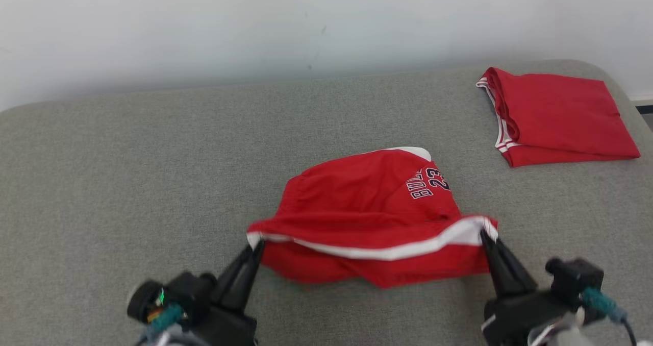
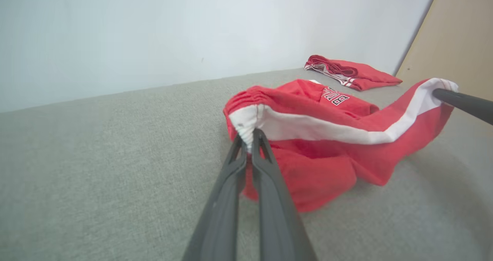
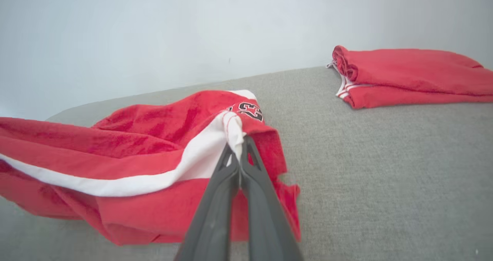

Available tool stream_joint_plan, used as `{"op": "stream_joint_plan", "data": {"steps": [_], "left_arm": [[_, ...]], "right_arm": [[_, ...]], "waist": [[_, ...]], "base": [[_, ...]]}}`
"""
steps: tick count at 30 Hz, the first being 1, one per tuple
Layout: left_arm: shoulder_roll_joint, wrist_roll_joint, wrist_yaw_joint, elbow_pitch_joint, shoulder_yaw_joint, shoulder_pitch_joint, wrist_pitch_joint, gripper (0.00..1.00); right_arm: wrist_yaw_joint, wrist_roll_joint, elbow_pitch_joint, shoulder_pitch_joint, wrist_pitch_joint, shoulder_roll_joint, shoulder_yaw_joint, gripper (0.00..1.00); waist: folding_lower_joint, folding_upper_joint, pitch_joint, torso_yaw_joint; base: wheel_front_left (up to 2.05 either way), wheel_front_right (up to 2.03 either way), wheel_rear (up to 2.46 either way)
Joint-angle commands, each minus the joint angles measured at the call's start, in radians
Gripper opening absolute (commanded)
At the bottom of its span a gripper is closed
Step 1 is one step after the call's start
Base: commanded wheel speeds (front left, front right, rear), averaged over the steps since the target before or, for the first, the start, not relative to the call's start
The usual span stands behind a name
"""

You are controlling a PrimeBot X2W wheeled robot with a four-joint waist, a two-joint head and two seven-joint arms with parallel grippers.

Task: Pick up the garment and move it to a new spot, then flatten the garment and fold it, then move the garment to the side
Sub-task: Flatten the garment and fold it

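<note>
Sagging between both claws, the red garment (image 1: 367, 203) is held up by its white band, the rest lying on the near middle of the grey fabric bench (image 1: 127, 172). Left claw (image 1: 257, 246) is clamped on the band's left end, right claw (image 1: 484, 236) on its right end. A folded red piece (image 1: 561, 116) is laid at the far right corner. Plain white wall (image 1: 306, 24) behind
</note>
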Motion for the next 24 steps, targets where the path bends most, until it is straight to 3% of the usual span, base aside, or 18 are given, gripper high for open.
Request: {"op": "stream_joint_plan", "data": {"steps": [1,6,13,23,24], "left_arm": [[0.017,0.000,0.002,-0.011,0.001,-0.042,0.005,0.00],[0.086,-0.033,0.002,-0.057,-0.014,-0.251,0.060,0.00],[0.171,-0.136,0.002,-0.070,-0.042,-0.652,0.169,0.00],[0.182,-0.259,0.002,0.096,-0.096,-1.219,0.235,0.00],[0.182,-0.259,0.002,0.096,-0.096,-1.219,0.235,0.00]], "right_arm": [[-0.003,0.007,-0.006,-0.031,-0.004,-0.011,0.006,0.00],[-0.003,0.040,-0.018,-0.222,0.028,-0.046,0.040,0.00],[-0.003,0.120,0.027,-0.601,0.107,-0.065,0.056,0.00],[-0.003,0.243,0.191,-1.185,0.240,-0.045,0.049,0.00],[-0.003,0.243,0.191,-1.185,0.240,-0.045,0.049,0.00]], "waist": [[0.0000,0.0000,0.002,0.003],[0.0000,0.0000,0.048,0.012],[0.0000,0.0000,0.208,0.015],[0.0000,0.0000,0.443,0.015],[0.0000,0.0000,0.443,0.015]], "base": [[0.00,0.00,0.00],[0.00,0.00,0.00],[0.00,0.00,0.00],[0.00,0.00,0.00],[0.00,0.00,0.00]]}}
